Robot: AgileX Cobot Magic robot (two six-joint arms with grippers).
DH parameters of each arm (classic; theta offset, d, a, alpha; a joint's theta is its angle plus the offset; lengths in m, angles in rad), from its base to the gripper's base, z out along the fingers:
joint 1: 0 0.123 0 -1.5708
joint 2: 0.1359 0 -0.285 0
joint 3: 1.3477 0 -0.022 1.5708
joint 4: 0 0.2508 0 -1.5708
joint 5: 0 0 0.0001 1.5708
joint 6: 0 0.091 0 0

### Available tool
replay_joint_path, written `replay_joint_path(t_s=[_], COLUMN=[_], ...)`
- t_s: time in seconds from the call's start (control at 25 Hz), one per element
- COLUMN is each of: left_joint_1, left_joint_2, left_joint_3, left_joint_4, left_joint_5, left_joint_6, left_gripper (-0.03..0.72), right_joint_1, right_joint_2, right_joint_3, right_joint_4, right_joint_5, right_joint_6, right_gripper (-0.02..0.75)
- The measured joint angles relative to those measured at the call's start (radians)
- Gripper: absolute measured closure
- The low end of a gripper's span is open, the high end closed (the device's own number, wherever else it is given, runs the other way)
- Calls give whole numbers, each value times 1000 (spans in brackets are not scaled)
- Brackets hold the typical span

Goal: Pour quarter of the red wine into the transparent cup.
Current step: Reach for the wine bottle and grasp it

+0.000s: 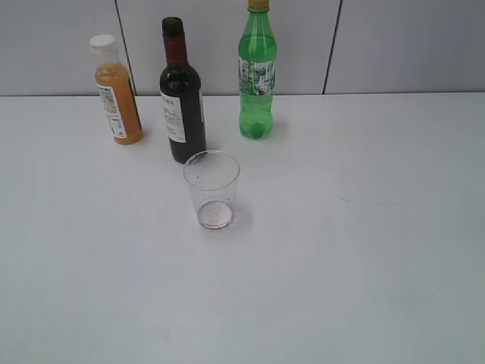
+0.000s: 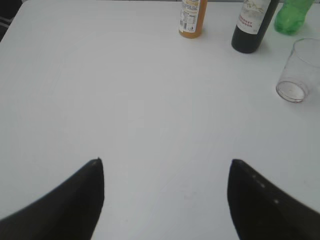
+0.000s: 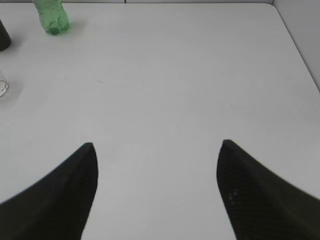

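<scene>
Left wrist view: left gripper (image 2: 165,200) spread wide, empty, over bare table | right gripper (image 3: 157,192) likewise agape, holding nothing | red wine (image 1: 183,98) upright, untouched, just behind transparent cup (image 1: 212,189) | cup nearly empty, reddish trace at base; pour not begun

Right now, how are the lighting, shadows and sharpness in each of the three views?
Exterior view: soft even light, faint shadows beside the wine bottle and transparent cup, slightly hazy. Left wrist view: bright table, open left gripper fingers dark and blurred. Right wrist view: similar, open right gripper fingers blurred.
</scene>
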Motion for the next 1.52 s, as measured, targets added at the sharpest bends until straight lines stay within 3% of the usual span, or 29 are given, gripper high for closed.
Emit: replay_joint_path(t_s=[0.48, 0.76, 1.2, 1.52], left_joint_1=[0, 0, 0, 0], left_joint_2=[0, 73, 413, 777], left_joint_3=[0, -1, -7, -9], left_joint_4=[-35, -44, -76, -79], left_joint_5=[-6, -41, -609, -1094], left_joint_6=[0, 1, 231, 250], left_gripper=[103, 27, 27, 43], right_joint_1=[0, 0, 0, 0], right_joint_2=[0, 0, 0, 0], right_joint_3=[0, 0, 0, 0], right_joint_4=[0, 0, 0, 0], right_joint_5=[0, 0, 0, 0], right_joint_6=[0, 0, 0, 0], right_gripper=[145, 145, 145, 145])
